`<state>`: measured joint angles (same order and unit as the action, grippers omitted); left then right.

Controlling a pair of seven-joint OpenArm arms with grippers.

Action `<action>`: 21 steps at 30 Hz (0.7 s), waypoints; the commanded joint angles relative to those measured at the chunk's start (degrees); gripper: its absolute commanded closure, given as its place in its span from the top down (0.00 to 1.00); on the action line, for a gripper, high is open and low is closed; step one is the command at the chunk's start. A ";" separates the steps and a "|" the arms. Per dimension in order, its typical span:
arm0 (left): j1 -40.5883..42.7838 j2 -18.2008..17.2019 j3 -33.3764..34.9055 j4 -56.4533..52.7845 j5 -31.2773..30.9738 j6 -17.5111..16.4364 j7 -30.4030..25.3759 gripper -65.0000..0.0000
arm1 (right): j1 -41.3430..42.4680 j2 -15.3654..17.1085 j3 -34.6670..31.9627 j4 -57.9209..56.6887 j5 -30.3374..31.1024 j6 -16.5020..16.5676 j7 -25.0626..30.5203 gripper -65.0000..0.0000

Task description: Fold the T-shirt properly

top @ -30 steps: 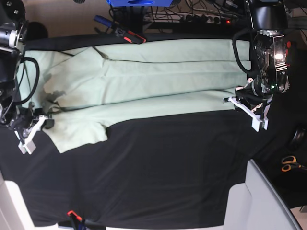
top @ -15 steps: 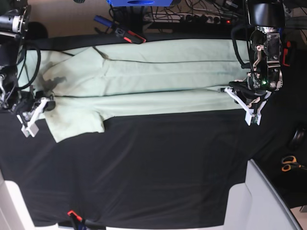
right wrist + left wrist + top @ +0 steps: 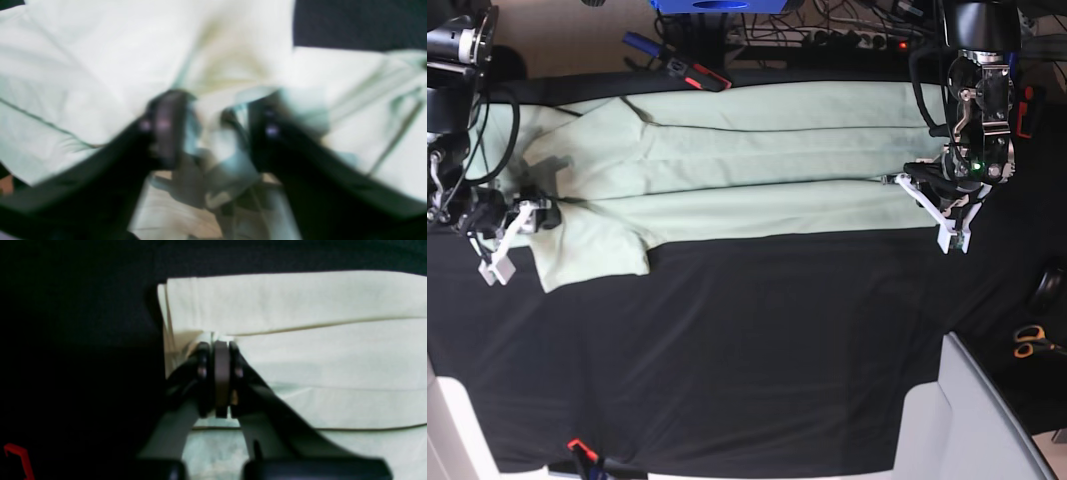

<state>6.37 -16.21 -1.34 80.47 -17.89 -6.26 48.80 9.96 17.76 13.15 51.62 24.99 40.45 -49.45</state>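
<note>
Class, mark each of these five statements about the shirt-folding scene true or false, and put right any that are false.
1. The T-shirt is pale mint green. True.
2. The left pincer stands wide open above the cloth. False: its jaws are shut on an edge of the T-shirt.
3. The right pincer has its jaws apart. True, with shirt fabric bunched between them.
4. The T-shirt lies on a white table covering. False: the table covering is black.
5. A pair of scissors rests on top of the T-shirt. False: they lie off to the side, well clear of it.
</note>
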 commanded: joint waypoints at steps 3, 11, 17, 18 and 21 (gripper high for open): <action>-0.88 -0.80 -0.46 0.81 1.76 0.24 2.50 0.28 | 0.64 0.40 1.75 0.74 -0.60 -0.45 0.09 0.66; -0.70 0.43 -2.66 4.59 9.14 0.24 4.00 0.51 | 0.64 -0.22 5.97 7.33 -0.95 -0.45 -2.11 0.67; -0.88 0.25 -11.71 9.25 9.41 0.24 4.96 0.51 | 0.64 -0.31 5.89 16.47 -0.95 -3.13 -3.43 0.67; -0.96 0.16 -13.29 9.78 9.41 0.15 6.28 0.51 | 0.73 -0.31 5.89 17.62 -0.95 -4.45 -3.52 0.67; -0.79 -0.01 -19.45 12.15 9.14 -0.02 9.09 0.51 | 2.04 -0.31 5.36 18.67 -0.95 -6.12 -3.34 0.67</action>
<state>6.00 -15.11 -20.56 91.37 -9.21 -6.46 58.43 10.33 16.62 18.50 69.19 23.07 34.13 -54.02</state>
